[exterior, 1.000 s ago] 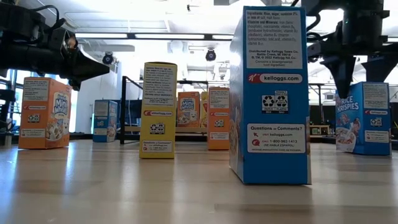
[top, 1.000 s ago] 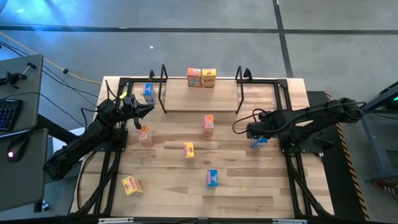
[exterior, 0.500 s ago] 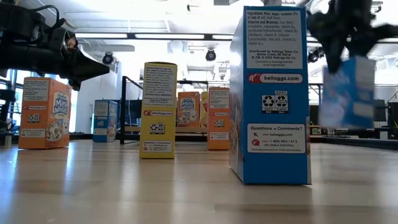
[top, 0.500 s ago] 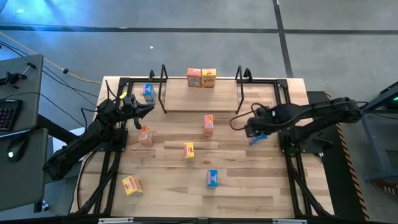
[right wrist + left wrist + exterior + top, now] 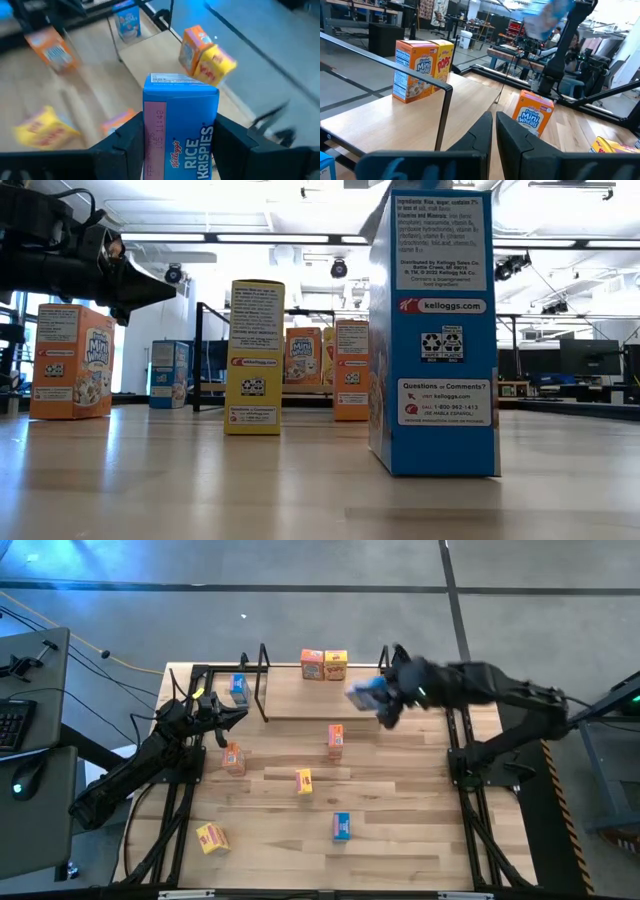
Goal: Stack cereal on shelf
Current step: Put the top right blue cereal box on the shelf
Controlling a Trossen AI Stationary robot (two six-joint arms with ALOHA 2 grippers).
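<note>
My right gripper (image 5: 374, 698) is shut on a blue Rice Krispies box (image 5: 180, 130) in the air over the right end of the shelf (image 5: 320, 700), beside its right wire frame (image 5: 385, 675). The box also shows in the left wrist view (image 5: 547, 15). An orange box (image 5: 312, 664) and a yellow box (image 5: 336, 665) stand upright on the shelf's far edge. My left gripper (image 5: 236, 712) is shut and empty, above the table at the shelf's left end. My right gripper pinches the blue box between its two fingers (image 5: 125, 145), one on each of two opposite sides (image 5: 150, 145), below the box's top end. The box is lifted clear of table and shelf.
On the table stand a blue box (image 5: 238, 688) left of the shelf, orange boxes (image 5: 233, 757) (image 5: 335, 740), a yellow box (image 5: 304, 781) and a blue box (image 5: 341, 826). A yellow box (image 5: 211, 837) lies at the near left.
My right gripper has lifted the blue box off the table's right side and carried it up and toward the far edge and the left, to the shelf's right end. It has left the low view.
</note>
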